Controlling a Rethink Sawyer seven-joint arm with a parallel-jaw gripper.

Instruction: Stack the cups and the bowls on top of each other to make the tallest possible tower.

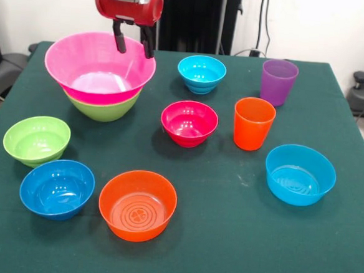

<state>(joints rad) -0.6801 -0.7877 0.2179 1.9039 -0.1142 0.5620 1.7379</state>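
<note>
So far you have only the tower [101, 87] begun: a pink bowl nested in lime green, far side. Your gripper [133, 45] hangs over its rim, jaws apart and empty. Six bowls [189, 122] and both cups [253, 123] wait, scattered.

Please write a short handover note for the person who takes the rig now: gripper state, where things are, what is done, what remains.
Gripper: open, empty, above the far rim of the pink bowl.
Done: pink bowl nested in the large lime green bowl, the tower's start.
Left, all apart on the table: small green bowl, three blue bowls, orange bowl, magenta bowl, orange cup, purple cup.
</note>
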